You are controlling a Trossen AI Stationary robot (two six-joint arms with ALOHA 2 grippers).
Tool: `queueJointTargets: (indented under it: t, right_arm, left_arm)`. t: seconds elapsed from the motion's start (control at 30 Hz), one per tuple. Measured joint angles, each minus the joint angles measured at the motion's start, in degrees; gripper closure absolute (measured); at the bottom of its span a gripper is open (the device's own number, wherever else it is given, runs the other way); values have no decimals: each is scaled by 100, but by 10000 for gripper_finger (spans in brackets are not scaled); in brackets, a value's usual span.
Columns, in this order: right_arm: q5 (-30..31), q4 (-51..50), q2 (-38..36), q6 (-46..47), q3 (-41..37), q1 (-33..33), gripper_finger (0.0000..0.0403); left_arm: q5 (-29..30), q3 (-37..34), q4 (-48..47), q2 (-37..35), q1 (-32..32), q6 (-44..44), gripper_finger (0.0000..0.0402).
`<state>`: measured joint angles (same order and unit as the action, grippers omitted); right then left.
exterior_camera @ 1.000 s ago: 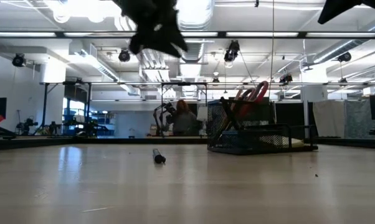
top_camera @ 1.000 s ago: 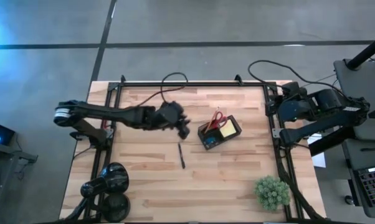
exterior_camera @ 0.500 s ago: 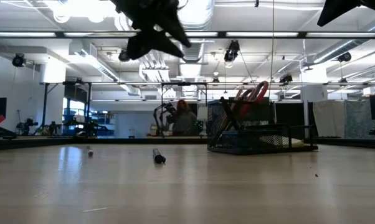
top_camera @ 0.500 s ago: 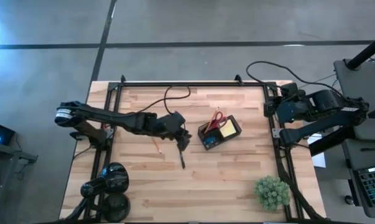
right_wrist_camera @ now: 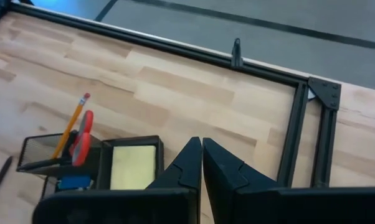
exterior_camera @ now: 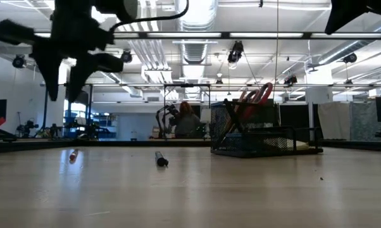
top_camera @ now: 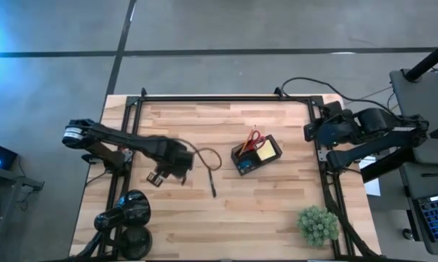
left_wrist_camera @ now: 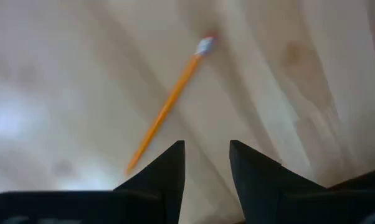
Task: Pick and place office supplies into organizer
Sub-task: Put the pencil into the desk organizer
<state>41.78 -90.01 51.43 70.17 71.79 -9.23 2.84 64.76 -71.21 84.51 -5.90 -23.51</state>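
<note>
While the scissors (top_camera: 253,139), a pencil (right_wrist_camera: 74,123) and the yellow note pad (top_camera: 266,152) already sit in the organizer (top_camera: 242,167), you have the left gripper (left_wrist_camera: 206,163), fingers apart and empty, above the orange pencil (left_wrist_camera: 169,103) at the table's left, with the dark pen (top_camera: 212,184) also left

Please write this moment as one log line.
left gripper: open, above orange pencil | right gripper: shut, parked at table's right edge | dark pen: on table | organizer: holds scissors
</note>
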Motion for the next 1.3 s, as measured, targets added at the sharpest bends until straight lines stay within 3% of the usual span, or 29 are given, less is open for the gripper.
queueJointTargets:
  t: [0.17, 0.3, 0.43, 0.7, 1.07, 1.3]
  right_arm:
    - [-24, -2, 0, 290, -287, 0, 394]
    - [-55, 0, 4, 548, -502, 0, 394]
    - [-151, 2, 10, 674, -606, 0, 394]
    - [-149, 32, 10, 785, -622, 0, 394]
    - [-151, 58, 17, 876, -577, -2, 394]
    - [-174, 53, 45, 875, -577, -1, 394]
  left_arm:
    - [13, -610, 908, 66, -47, -645, 290]
    - [756, -1100, 1510, 201, -59, -712, 290]
    - [371, -1396, 1784, 238, -57, -732, 290]
    - [318, -1818, 3021, 267, -60, -728, 290]
    - [50, -1825, 3127, 742, -58, -754, 292]
    - [-79, -1826, 3142, 1133, -58, -1335, 359]
